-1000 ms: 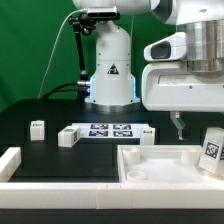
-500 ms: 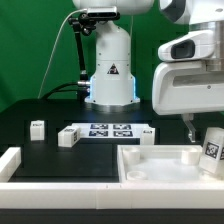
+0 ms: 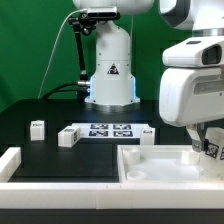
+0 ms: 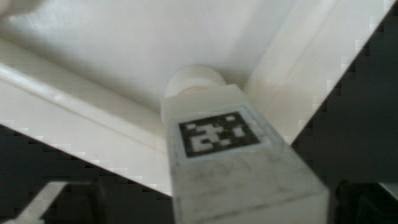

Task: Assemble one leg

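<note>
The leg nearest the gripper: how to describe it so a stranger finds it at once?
Find the large white panel at the exterior view's right. At its right end, right by the gripper, leans the leg, a small white block with a black-and-white tag. The other small white pieces sit apart on the black table.

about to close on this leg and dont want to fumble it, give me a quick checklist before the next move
1. Leg centred between the jaws: ok, the leg fills the middle of the wrist view.
2. Jaws open: ok, one jaw shows apart from the leg's side.
3. Jaws low enough to grip: cannot tell, the arm hides part of the leg in the exterior view.
4. Leg upright: no, it leans.
5. Panel under the leg: ok, its raised rim shows beneath.
6. Clutter nearby: ok, the marker board lies well toward the exterior view's left.
</note>
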